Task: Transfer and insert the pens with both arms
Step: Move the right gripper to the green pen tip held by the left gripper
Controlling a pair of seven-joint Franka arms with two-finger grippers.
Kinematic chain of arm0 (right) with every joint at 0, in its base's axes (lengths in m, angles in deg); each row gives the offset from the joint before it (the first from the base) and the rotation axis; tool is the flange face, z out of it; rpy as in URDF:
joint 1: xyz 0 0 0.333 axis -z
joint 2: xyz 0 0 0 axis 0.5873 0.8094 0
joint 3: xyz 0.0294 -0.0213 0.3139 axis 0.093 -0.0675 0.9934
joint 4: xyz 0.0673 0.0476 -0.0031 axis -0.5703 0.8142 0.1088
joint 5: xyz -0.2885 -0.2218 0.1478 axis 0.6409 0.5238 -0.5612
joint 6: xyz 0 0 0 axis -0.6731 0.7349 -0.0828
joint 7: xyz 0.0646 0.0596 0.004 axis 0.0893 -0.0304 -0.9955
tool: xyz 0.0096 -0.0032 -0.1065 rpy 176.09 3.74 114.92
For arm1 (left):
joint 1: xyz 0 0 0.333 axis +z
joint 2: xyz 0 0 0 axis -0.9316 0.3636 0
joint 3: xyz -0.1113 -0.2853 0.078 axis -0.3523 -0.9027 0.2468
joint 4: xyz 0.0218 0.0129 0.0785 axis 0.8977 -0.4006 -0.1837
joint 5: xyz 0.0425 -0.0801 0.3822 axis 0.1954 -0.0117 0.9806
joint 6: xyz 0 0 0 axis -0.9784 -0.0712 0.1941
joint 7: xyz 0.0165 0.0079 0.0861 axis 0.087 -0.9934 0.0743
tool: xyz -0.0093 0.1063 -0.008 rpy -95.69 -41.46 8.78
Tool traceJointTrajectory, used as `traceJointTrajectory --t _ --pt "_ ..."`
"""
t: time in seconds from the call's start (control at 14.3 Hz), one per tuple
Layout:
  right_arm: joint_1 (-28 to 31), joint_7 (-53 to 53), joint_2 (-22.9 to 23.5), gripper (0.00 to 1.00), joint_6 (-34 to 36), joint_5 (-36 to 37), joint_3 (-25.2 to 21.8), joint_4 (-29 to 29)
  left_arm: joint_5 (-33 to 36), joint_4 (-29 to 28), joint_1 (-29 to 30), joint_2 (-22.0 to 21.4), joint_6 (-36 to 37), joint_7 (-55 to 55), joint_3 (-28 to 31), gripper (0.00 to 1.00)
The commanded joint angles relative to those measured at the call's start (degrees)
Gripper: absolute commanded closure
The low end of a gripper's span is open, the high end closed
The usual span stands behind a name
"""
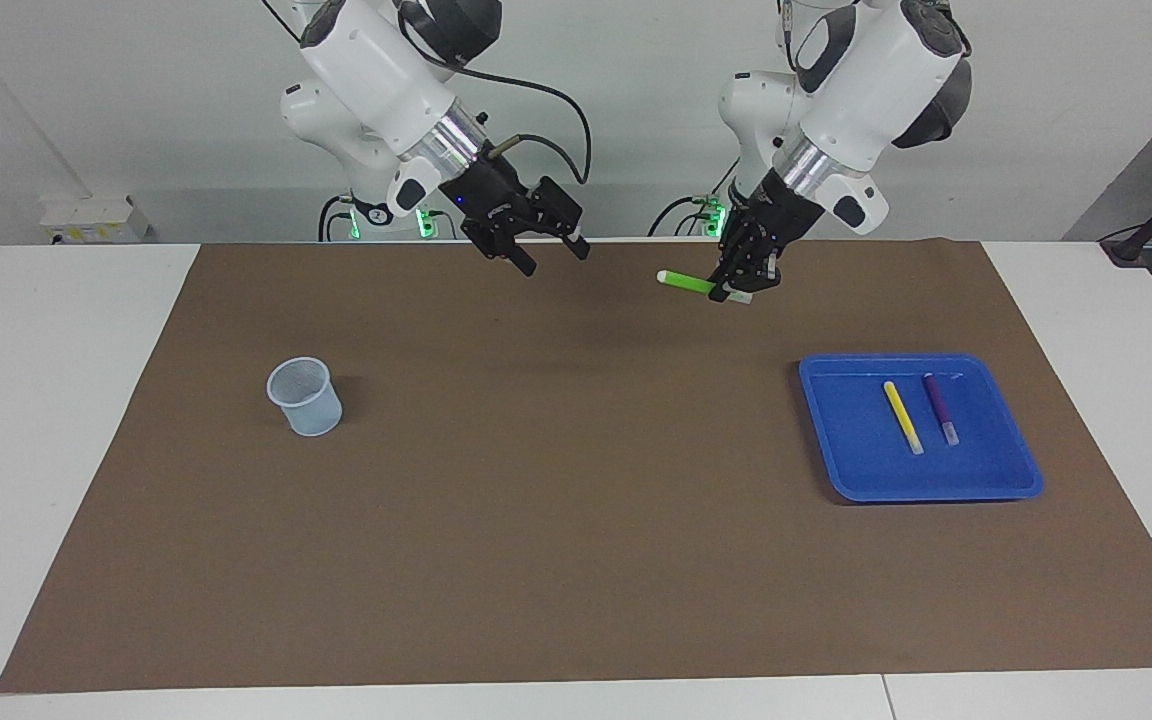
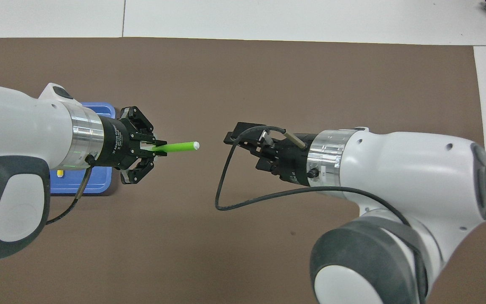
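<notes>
My left gripper is shut on the green pen and holds it level in the air over the brown mat. The pen's free end points at my right gripper, which is open and empty in the air, a gap away from the pen's tip. In the overhead view the left gripper holds the green pen toward the right gripper. The yellow pen and the purple pen lie side by side in the blue tray.
A small translucent cup stands upright on the mat toward the right arm's end of the table. The blue tray is at the left arm's end and mostly hidden under the left arm in the overhead view. The cup is hidden there.
</notes>
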Motion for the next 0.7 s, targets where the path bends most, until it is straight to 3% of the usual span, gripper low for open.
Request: traceJointTrajectory --t 0.0,0.63 --pt "-3.6 5.34 2.17 0.0 -6.3 -4.42 -0.25 -0.04 -1.32 -3.12 -1.04 -2.43 -1.62 1.23 0.66 1.0" --pt "-7.92 7.47 8.41 0.01 -17.47 -9.44 -0.07 -2.49 -1.76 -3.83 -1.48 -2.87 -1.97 2.9 0.48 1.0"
